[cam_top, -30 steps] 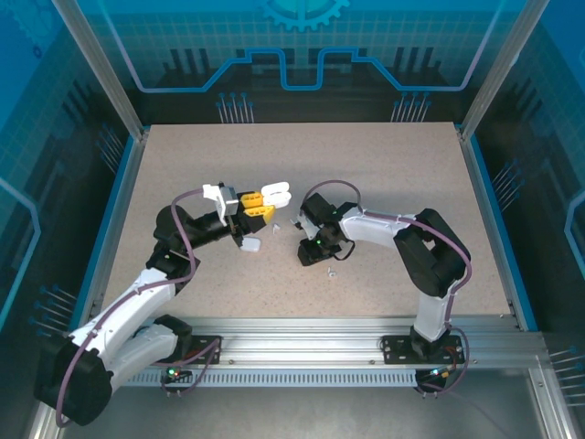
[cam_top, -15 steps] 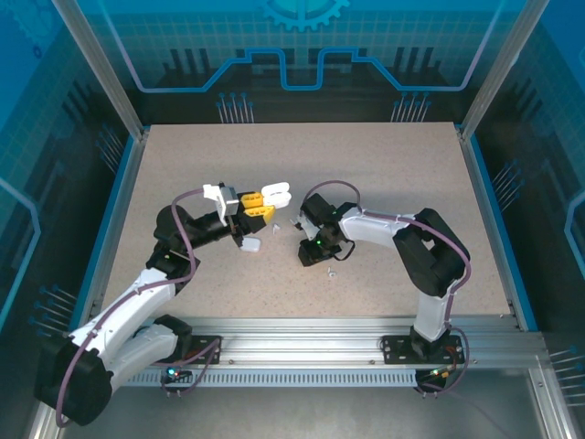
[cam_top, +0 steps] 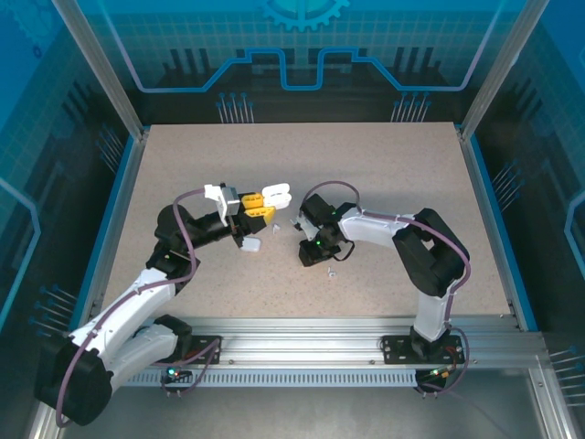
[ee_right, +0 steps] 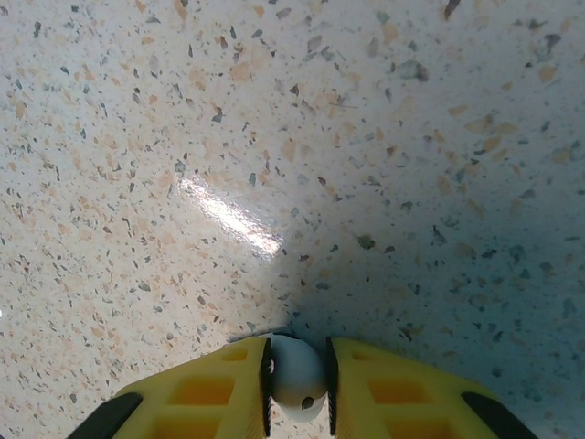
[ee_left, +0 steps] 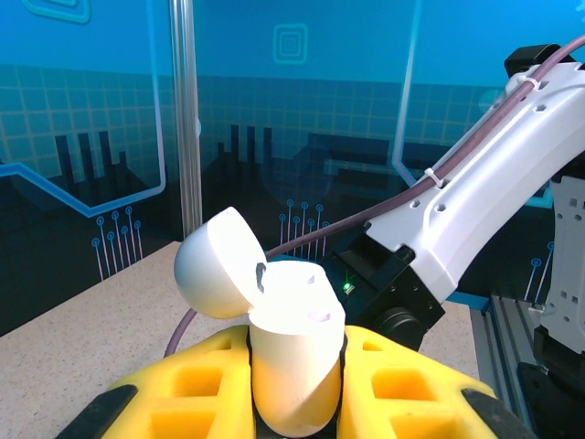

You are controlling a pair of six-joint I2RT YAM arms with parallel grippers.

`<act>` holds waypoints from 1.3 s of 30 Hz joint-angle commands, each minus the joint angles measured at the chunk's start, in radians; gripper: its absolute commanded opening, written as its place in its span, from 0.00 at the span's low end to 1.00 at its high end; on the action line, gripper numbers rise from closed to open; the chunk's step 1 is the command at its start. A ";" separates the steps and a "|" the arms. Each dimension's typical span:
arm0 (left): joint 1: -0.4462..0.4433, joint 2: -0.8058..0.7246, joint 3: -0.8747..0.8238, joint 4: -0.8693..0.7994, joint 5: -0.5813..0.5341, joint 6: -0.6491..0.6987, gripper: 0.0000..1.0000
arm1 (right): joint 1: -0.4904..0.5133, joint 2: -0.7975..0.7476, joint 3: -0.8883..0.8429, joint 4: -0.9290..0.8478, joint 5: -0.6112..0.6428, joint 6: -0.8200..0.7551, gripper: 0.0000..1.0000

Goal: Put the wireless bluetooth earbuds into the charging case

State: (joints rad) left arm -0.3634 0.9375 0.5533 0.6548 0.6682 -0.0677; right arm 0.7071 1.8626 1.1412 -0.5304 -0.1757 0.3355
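Grips the charging case (ee_left: 291, 302) in the left end effector (ee_left: 297, 343), with yellow fingers (ee_left: 196, 384) pressed against both flanks and no slack around the white shell. Holds it upright above the desk (cam_top: 393, 165), with the lid (ee_left: 215, 274) swung open and tipped toward 10 o'clock in the left wrist view. From overhead, sits just toward 9 o'clock of the desk's middle.

Pinches one white earbud (ee_right: 294, 384) in the right end effector (ee_right: 298, 352), jaws narrowed until both yellow pads touch the tiny body. Points straight down at the speckled surface, close over it; cannot tell whether touching. In the overhead view, places that earbud at about 4 o'clock of the case, near it but apart.

Has two loose earbuds lying on the desk, by their look, though too small to be sure: one (cam_top: 295, 222) at 11 o'clock of the right end effector, between the two arms, and another (cam_top: 332, 271) at 4 o'clock of it.
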 commanded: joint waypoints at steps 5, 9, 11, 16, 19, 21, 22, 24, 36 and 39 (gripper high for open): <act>0.006 -0.008 0.014 0.007 -0.016 0.026 0.05 | 0.020 -0.051 -0.017 -0.038 0.036 -0.006 0.19; 0.006 -0.006 0.016 0.010 -0.016 0.021 0.05 | 0.016 -0.102 -0.029 -0.042 0.082 -0.010 0.19; 0.006 -0.002 0.017 0.014 -0.016 0.017 0.05 | 0.013 -0.136 -0.036 -0.046 0.112 -0.020 0.19; 0.006 0.019 0.023 0.011 -0.016 0.000 0.05 | 0.007 -0.244 -0.046 -0.072 0.208 -0.056 0.19; 0.004 0.037 0.034 0.002 -0.009 -0.011 0.05 | 0.001 -0.351 -0.044 -0.096 0.285 -0.091 0.19; 0.001 0.049 0.041 -0.001 -0.005 -0.017 0.04 | -0.004 -0.426 -0.041 -0.106 0.328 -0.125 0.19; -0.002 0.055 0.045 0.000 -0.004 -0.021 0.04 | -0.004 -0.469 -0.038 -0.108 0.350 -0.146 0.20; -0.007 0.069 0.053 -0.004 0.003 -0.024 0.04 | -0.008 -0.543 -0.029 -0.109 0.389 -0.186 0.20; -0.065 0.190 0.101 0.052 0.010 -0.050 0.03 | 0.013 -0.802 0.086 0.016 0.469 -0.478 0.20; -0.078 0.222 0.109 0.091 0.006 -0.075 0.02 | 0.044 -0.806 0.124 0.057 0.478 -0.543 0.20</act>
State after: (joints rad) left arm -0.4290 1.1416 0.6228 0.6788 0.6674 -0.1078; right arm 0.7223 1.0657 1.2236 -0.5388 0.2787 -0.1028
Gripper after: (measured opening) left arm 0.232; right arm 0.202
